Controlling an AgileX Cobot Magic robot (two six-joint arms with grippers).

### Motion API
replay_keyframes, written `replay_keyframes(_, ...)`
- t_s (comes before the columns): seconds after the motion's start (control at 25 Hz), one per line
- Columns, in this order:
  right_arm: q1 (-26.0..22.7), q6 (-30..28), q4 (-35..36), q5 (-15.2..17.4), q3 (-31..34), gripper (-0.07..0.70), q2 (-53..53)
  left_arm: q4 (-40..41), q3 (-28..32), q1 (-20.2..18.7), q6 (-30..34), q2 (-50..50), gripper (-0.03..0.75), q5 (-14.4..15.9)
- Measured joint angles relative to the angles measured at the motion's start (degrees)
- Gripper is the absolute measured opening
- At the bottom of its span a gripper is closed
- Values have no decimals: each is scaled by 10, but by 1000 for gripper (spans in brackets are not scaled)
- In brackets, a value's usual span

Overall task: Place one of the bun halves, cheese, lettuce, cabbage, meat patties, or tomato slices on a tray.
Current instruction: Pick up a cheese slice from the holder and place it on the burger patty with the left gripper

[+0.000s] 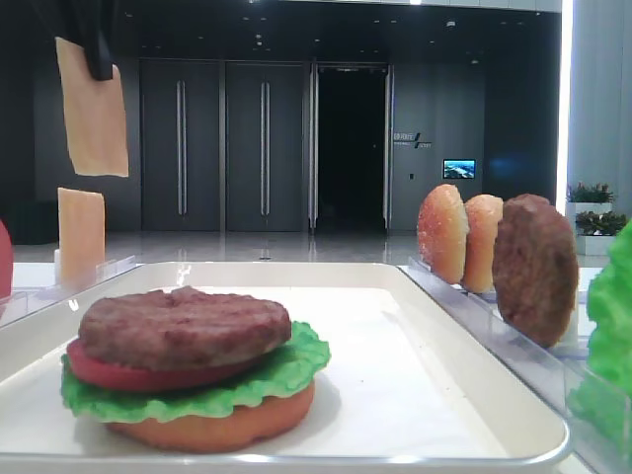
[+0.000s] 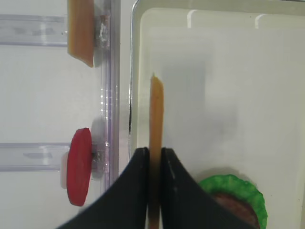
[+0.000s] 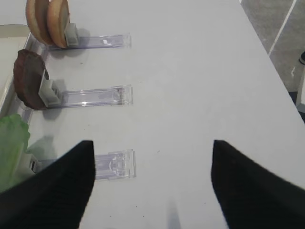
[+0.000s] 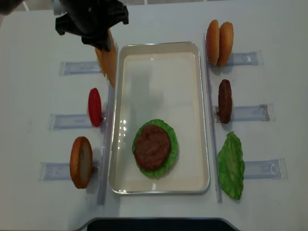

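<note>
L gripper [image 2: 155, 157] is clamped on a cheese [image 2: 156, 114] slice, which hangs edge-on past its tips above the tray [image 2: 139, 71] rim. R gripper [image 3: 151, 157] stands wide apart w/ nothing between the fingers. Stack w/ a meat patty [image 4: 152, 146] sits further down the tray, prob. untouched.

No legible text, label or number anywhere.

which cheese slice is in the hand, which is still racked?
The upper cheese slice hangs pinched in the left hand, above the tray's left edge. The other cheese slice stands upright in its rack, untouched.
</note>
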Motion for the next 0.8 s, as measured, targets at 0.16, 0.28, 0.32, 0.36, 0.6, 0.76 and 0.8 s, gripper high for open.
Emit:
replay_keyframes(0.16,0,0,0,0,0,515,0,-23,48,0,5,-38,34,-33)
replay_keyframes(0.28,0,0,0,0,0,515,0,-46,83,0,16,-62,34,-59)
replay_keyframes(0.32,0,0,0,0,0,515,0,-57,94,0,22,-70,34,-67)
replay_keyframes(0.36,0,0,0,0,0,515,0,-69,103,0,28,-76,34,-75)
replay_keyframes(0.6,0,0,0,0,0,515,0,-139,151,0,72,-113,34,-117)
replay_keyframes(0.76,0,0,0,0,0,515,0,-170,183,0,96,-135,34,-138)
replay_keyframes(0.8,0,0,0,0,0,515,0,-181,193,0,104,-140,34,-143)
